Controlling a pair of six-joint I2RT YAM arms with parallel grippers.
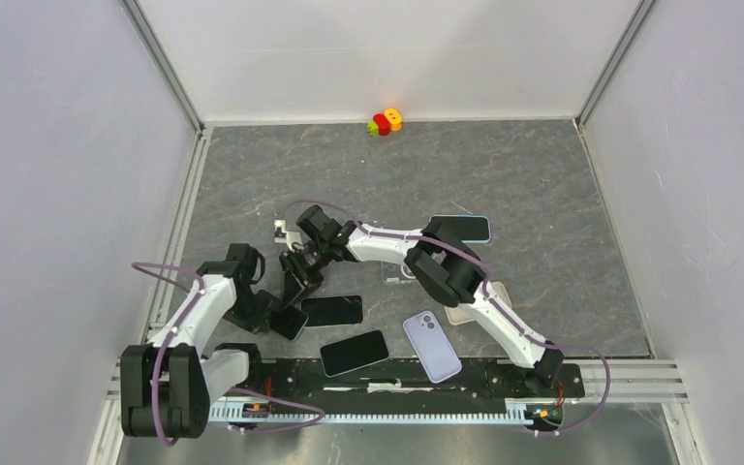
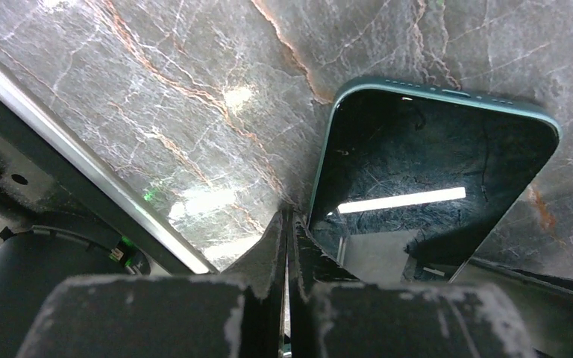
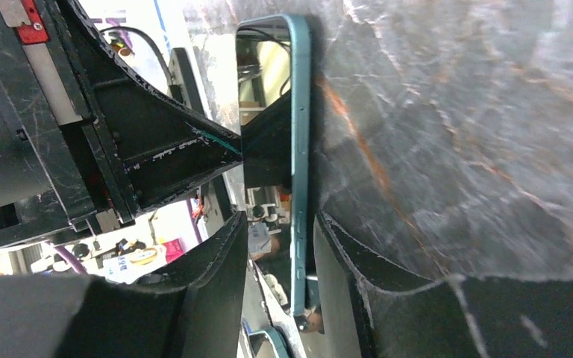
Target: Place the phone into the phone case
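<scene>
A teal-rimmed phone [image 1: 296, 286] lies nearly flat left of the table's centre. In the left wrist view its dark, reflective screen [image 2: 433, 171] faces me. My left gripper [image 2: 289, 224] is shut, with its tips against the screen near one corner; it also shows in the top view [image 1: 289, 312]. In the right wrist view the phone [image 3: 301, 112] is edge-on between the fingers of my right gripper [image 3: 281, 218]. The jaws are open around it, with a clear gap on the screen side. A lavender phone lies near the front edge.
Two dark phones [image 1: 331, 310] [image 1: 354, 352] lie flat just right of the grippers. Another phone [image 1: 461, 229] lies behind the right arm's elbow, and a pale case [image 1: 475, 302] is half under that arm. A small coloured toy [image 1: 386, 121] sits at the back wall.
</scene>
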